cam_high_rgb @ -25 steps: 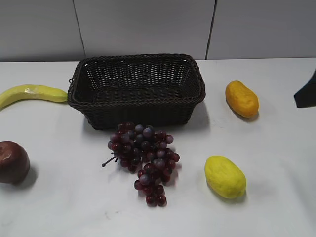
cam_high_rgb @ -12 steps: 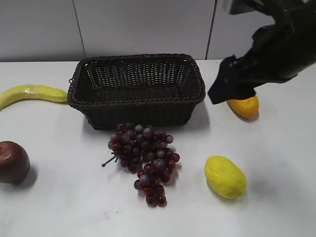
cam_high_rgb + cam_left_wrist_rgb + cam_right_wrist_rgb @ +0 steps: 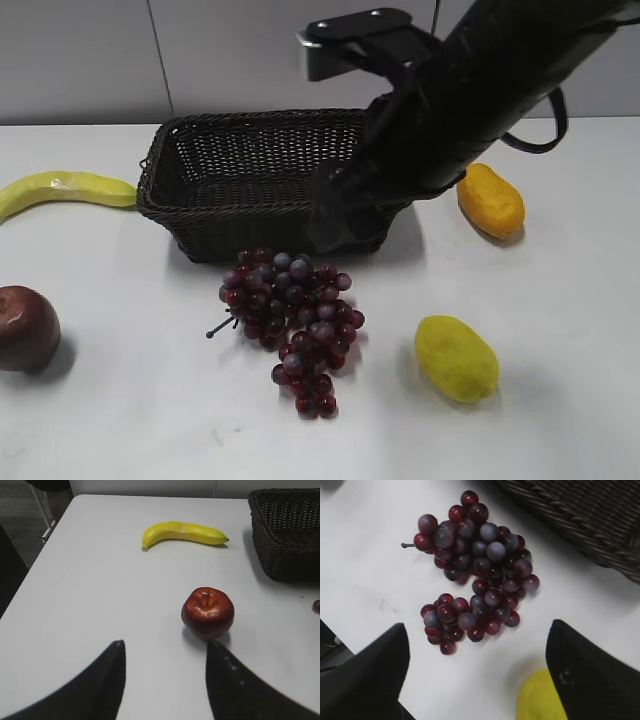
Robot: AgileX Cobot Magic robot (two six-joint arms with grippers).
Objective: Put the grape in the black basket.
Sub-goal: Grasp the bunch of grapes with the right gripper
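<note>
The grape (image 3: 292,320), a dark red-purple bunch with a thin stem, lies on the white table just in front of the black basket (image 3: 200,160). The woven basket has nothing in it. My right arm reaches in from the upper right, and its gripper (image 3: 335,228) hangs over the basket's front right wall, above and just behind the bunch. In the right wrist view the gripper (image 3: 477,625) is open and empty, with the grape (image 3: 472,575) below it and the basket (image 3: 585,515) at top right. My left gripper (image 3: 165,642) is open and empty, just short of a red apple (image 3: 207,611).
A banana (image 3: 65,190) lies left of the basket and the apple (image 3: 25,328) sits at the left edge. An orange fruit (image 3: 490,200) lies right of the basket. A yellow fruit (image 3: 455,357) lies right of the grape, and also shows in the right wrist view (image 3: 540,700).
My right arm has swept in from the right edge, leftward and down, to hang over the basket's front right corner above the grape. Nothing on the table has moved.
</note>
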